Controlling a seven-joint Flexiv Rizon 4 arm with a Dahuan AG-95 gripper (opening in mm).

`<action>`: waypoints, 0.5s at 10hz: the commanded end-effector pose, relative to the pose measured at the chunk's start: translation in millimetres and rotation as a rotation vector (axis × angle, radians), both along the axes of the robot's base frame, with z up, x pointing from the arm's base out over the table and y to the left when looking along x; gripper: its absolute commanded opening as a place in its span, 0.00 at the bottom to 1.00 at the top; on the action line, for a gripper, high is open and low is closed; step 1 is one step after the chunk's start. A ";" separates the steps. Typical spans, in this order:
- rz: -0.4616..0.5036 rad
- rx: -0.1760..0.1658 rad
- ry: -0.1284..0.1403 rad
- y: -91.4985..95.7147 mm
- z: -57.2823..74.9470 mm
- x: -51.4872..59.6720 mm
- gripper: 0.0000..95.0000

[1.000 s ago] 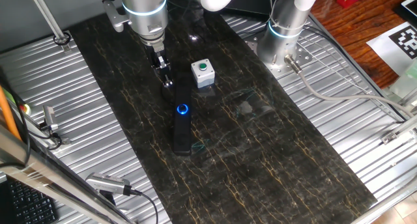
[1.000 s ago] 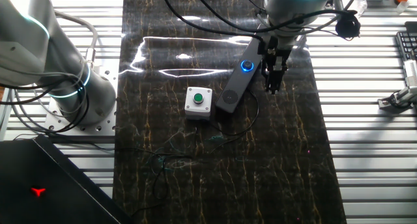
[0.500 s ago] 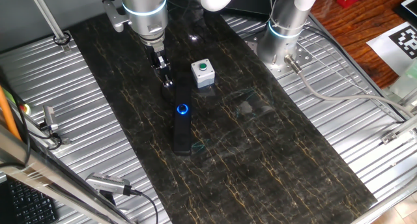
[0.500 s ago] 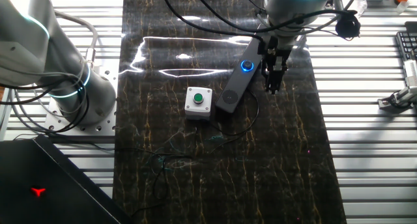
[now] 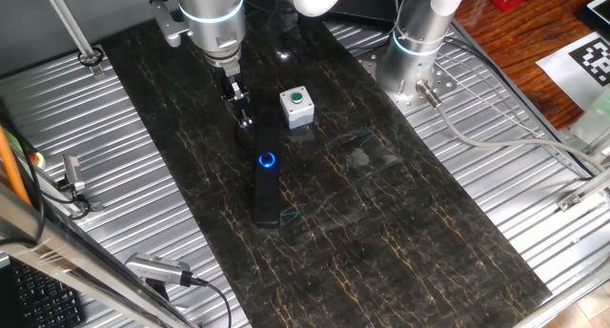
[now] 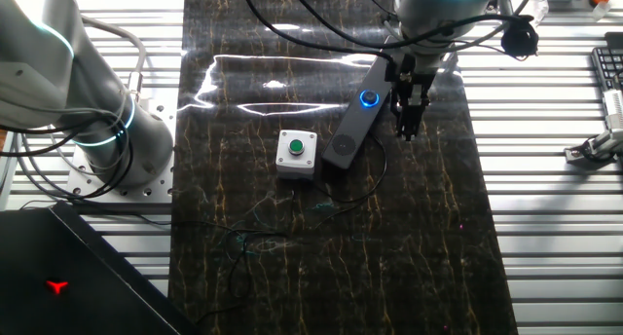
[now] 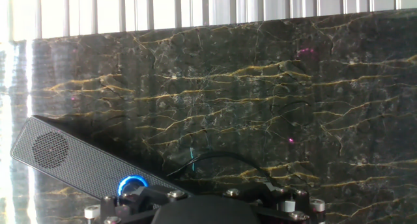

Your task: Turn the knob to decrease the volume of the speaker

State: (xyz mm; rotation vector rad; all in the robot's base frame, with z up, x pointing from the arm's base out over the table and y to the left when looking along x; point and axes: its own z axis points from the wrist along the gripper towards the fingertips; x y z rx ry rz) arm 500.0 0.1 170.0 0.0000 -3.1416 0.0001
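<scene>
The speaker (image 5: 266,180) is a slim black bar lying on the dark marble mat; it also shows in the other fixed view (image 6: 347,136) and in the hand view (image 7: 65,155). The knob (image 5: 268,160) glows blue near the middle of it, as both other views show (image 6: 369,98) (image 7: 132,183). My gripper (image 5: 244,118) hangs beside the speaker, well above the mat, a short way from the knob and not touching it (image 6: 408,129). Its fingers look wide open and empty. The hand view shows only the hand's body along the bottom edge.
A small grey box with a green button (image 5: 297,107) stands next to the speaker (image 6: 296,150). A thin cable (image 6: 336,201) runs from the speaker over the mat. A second arm's base (image 5: 415,51) stands on the ribbed metal table (image 5: 143,204).
</scene>
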 end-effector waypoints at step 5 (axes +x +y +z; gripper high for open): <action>0.176 0.053 -0.017 -0.1 0.0 0.0 0.00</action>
